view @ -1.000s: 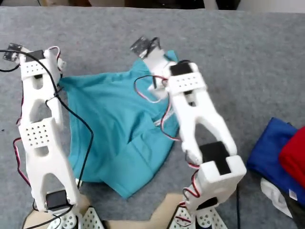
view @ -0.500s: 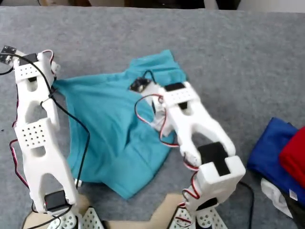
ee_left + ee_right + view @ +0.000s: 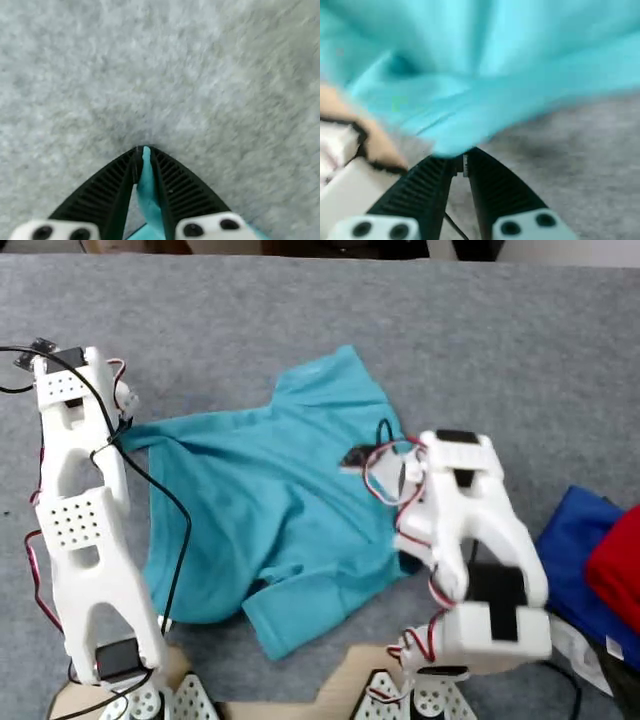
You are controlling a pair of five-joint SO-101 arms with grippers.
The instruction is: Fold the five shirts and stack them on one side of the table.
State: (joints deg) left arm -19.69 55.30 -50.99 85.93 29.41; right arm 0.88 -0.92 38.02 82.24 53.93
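A: Quick one. What changed over the last second?
B: The right arm did. It was up over the shirt [image 3: 260,490]'s far sleeve [image 3: 330,375], came nearer, then swung right. The right gripper [image 3: 464,156] ended at the shirt's right edge, about mid-depth.
A: And the cloth?
B: It opened out. It had been bunched with a fold down the middle. Then it lay wider and flatter, with the right side drawn out to the right, the far sleeve uncovered and the near hem shifted right too.
A: So the right gripper dragged it?
B: Probably, going by how the cloth followed the arm. But I couldn't tell whether it was grasping or released; the cloth just reached its front end.
A: Left side?
B: The left gripper [image 3: 142,149] barely moved. It was clenched on the shirt's far-left corner, a strip of teal pinched between the jaws, low over the grey surface [image 3: 520,360].
A: Where did that leave the shirt?
B: Middle-left of the surface, between the two arms, spread out but creased by the near hem.
A: Meaning for the task?
B: My read: this was the flattening step, nearly done, with no fold made yet. The pile [image 3: 590,560] of blue and red cloth sat well apart at the right edge, so stacking was still ahead.
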